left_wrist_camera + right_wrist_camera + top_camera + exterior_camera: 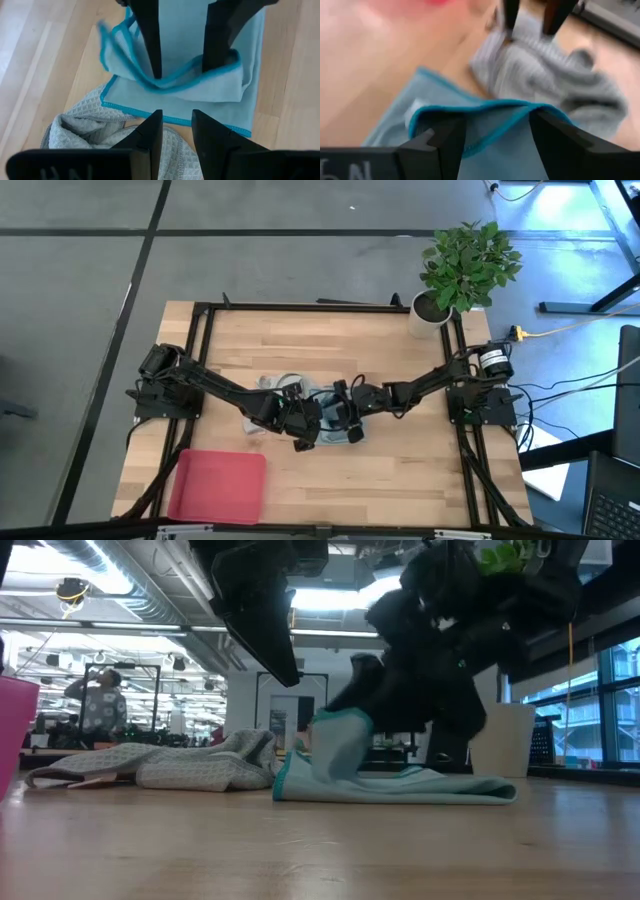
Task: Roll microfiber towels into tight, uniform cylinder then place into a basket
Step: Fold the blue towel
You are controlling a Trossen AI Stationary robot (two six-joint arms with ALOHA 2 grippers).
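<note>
Mid-surface, the pale blue-teal microfiber towel (200,55) lies partly folded, touching the crumpled light grey waffle-weave towel (80,132). The right pincer (497,131) stands half open astride the teal towel's raised fold. The left pincer (176,131), narrowly parted, hovers empty above. The shallow pink-red plastic basket (217,486) sits apart near the wooden surface's (400,480) front-left corner.

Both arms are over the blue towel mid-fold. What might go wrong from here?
The right gripper stands open around the blue towel's lifted fold; closing poorly could drop it and undo the roll. The grey towel lies bunched against it and may get dragged in. The left gripper hovers very near, so the fingers could collide.
</note>
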